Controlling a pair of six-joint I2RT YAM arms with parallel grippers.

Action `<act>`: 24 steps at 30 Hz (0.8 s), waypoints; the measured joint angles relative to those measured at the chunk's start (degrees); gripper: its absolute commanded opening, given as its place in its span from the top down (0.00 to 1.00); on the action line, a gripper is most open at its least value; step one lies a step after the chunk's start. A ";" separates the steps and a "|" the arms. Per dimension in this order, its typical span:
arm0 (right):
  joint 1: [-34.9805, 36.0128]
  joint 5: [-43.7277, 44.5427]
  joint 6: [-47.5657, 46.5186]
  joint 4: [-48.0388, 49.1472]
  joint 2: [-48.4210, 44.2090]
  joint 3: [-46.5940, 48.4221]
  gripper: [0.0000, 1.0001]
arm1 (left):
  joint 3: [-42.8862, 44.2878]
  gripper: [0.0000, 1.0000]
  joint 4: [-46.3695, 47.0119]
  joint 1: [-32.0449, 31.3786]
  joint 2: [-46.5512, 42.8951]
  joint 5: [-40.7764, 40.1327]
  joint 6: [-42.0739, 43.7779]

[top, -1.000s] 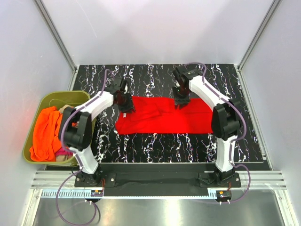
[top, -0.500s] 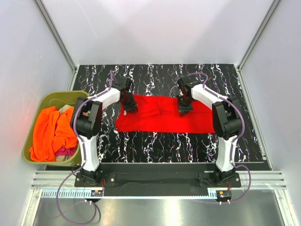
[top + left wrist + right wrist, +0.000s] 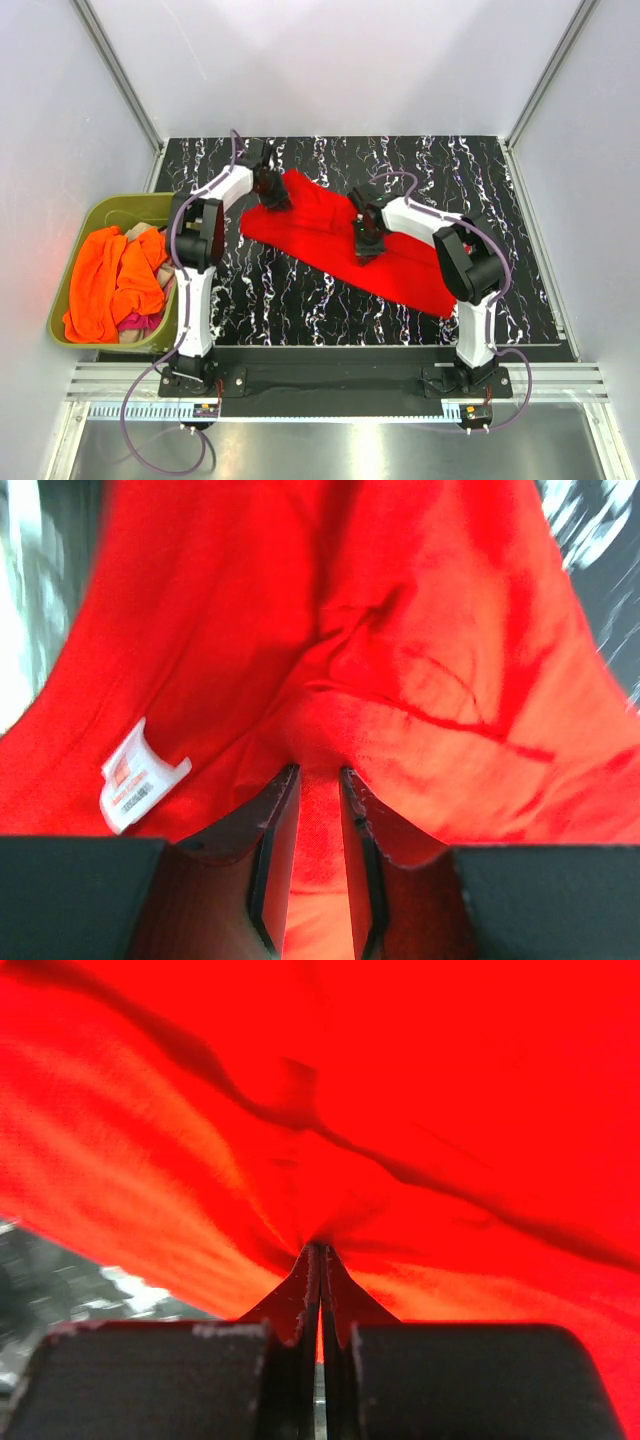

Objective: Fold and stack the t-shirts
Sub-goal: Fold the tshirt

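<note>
The bright red t-shirt (image 3: 318,228) lies stretched diagonally on the black marbled table (image 3: 300,300), from the far left toward the near right. My left gripper (image 3: 272,197) is at its far left end, shut on a fold of the red cloth (image 3: 420,680). The white neck label (image 3: 143,777) shows just left of my left gripper (image 3: 318,770). My right gripper (image 3: 366,248) is over the middle of the shirt, its jaws (image 3: 320,1248) pressed together on a pinch of red cloth (image 3: 400,1080). Orange (image 3: 110,280), magenta (image 3: 137,321) and beige shirts lie in the tub.
The olive-green plastic tub (image 3: 108,210) stands off the table's left edge. White enclosure walls with metal posts (image 3: 120,75) surround the table. Bare table shows at the back (image 3: 330,155), at the right (image 3: 510,270) and along the front.
Both grippers have swung the red shirt from lying straight across to lying diagonal. The left gripper moved toward the back left; the right gripper moved nearer and leftward with the cloth.
</note>
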 measured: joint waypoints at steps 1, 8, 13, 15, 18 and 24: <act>1.33 -0.48 1.44 0.52 0.09 0.00 1.00 | 2.38 0.71 -0.02 0.44 1.55 0.63 0.17; 6.67 -8.48 16.46 6.16 3.52 2.73 1.00 | 19.08 0.71 3.63 2.93 13.53 6.64 -1.33; 9.14 -11.91 23.69 8.98 9.09 11.06 0.96 | 25.62 0.71 9.73 3.65 18.86 9.14 -4.09; 9.62 -12.98 23.47 8.44 9.03 13.38 0.93 | 25.05 0.71 10.64 3.65 18.60 8.96 -4.26; 9.57 -13.64 20.26 7.23 7.50 15.89 0.82 | 18.99 0.71 12.90 3.63 15.02 7.91 -4.28; 5.46 -14.80 10.75 2.99 -4.70 6.84 0.79 | 1.51 0.71 15.78 1.66 0.50 2.14 -7.93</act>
